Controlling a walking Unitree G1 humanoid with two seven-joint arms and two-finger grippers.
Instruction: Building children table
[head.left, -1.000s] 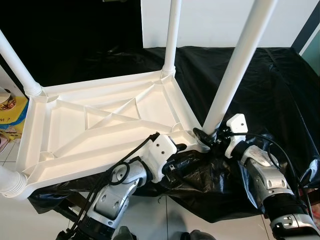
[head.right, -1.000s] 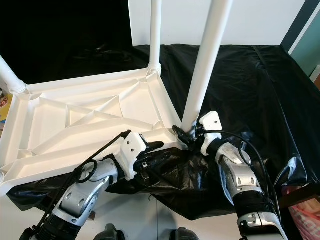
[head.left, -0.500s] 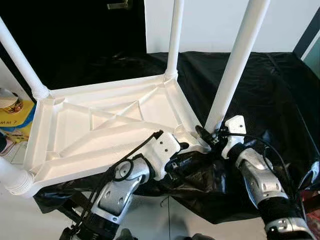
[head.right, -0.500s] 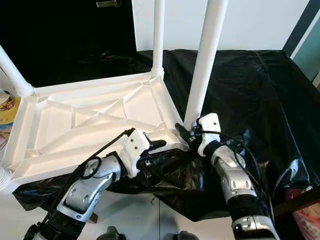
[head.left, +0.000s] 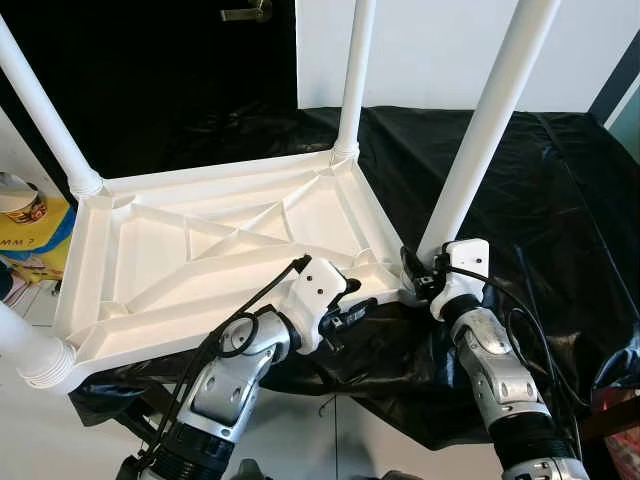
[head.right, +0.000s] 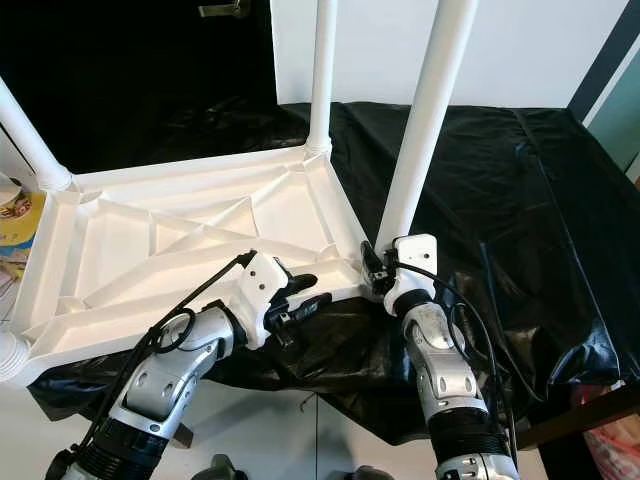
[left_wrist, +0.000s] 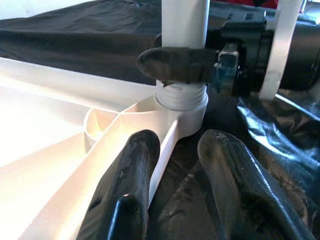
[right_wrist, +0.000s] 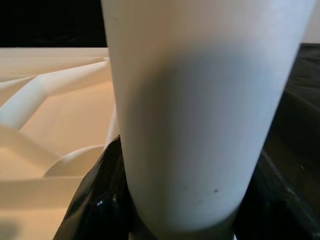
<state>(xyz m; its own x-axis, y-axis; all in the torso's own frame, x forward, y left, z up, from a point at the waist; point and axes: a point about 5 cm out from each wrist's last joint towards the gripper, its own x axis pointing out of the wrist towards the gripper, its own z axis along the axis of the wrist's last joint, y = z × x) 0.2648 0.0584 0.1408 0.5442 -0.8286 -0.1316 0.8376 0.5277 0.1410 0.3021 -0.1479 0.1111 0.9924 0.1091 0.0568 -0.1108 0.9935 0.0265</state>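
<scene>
The white children's table (head.left: 210, 250) lies upside down on a black sheet (head.left: 560, 180), its four legs pointing up. My right gripper (head.left: 416, 277) is shut on the base of the near right leg (head.left: 485, 130). In the right wrist view that leg (right_wrist: 200, 110) stands between the black fingers (right_wrist: 95, 200). My left gripper (head.left: 352, 306) is open at the table's near rim, just left of that corner. In the left wrist view its fingers (left_wrist: 125, 200) straddle the rim edge below the leg's threaded socket (left_wrist: 181, 100).
A yellow box with a cup (head.left: 22, 198) sits at the left, beyond the table. A dark door with a handle (head.left: 245, 12) and a white wall stand behind. The sheet's near edge hangs over a white tiled floor (head.left: 330, 450).
My left gripper has moved slightly at the table's rim near the corner. The right arm has drawn closer to the leg, still gripping it. The camera shifted slightly.
</scene>
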